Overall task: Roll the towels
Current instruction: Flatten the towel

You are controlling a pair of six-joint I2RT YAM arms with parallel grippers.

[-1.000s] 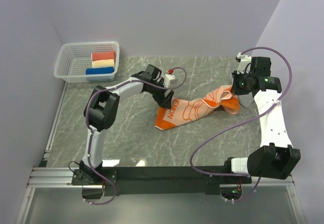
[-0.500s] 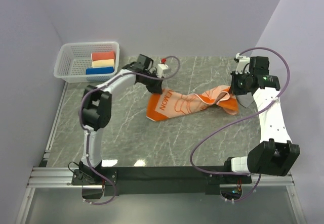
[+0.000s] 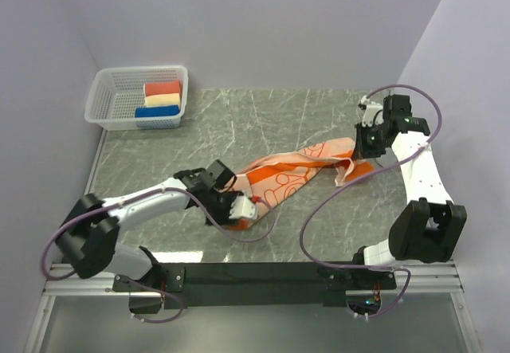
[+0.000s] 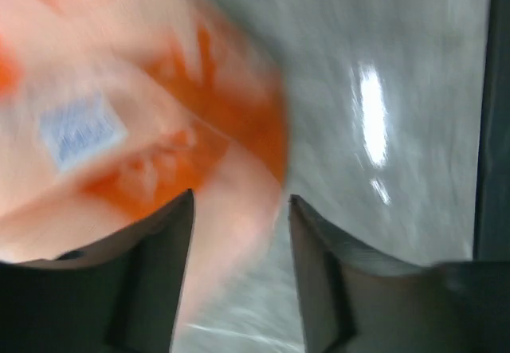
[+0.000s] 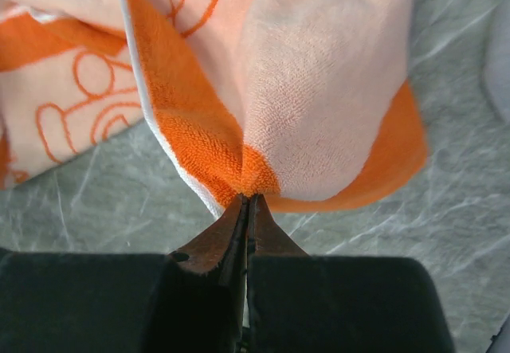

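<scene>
Grey marble worktop [image 3: 159, 162] carries the orange towel [image 3: 291, 176], stretched diagonally between my two arms. My right hand [image 5: 249, 200] is pinched on its dark far end. My left hand [image 4: 241, 209] shows fingers part-spread at the near end, too blurred to tell a grip. I'd lay it flat and straight, ends squared, before rolling.

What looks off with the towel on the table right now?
The orange towel is not flat: it lies twisted and bunched diagonally across the table, one dark end pinched in the right gripper, the other by the left gripper.
</scene>
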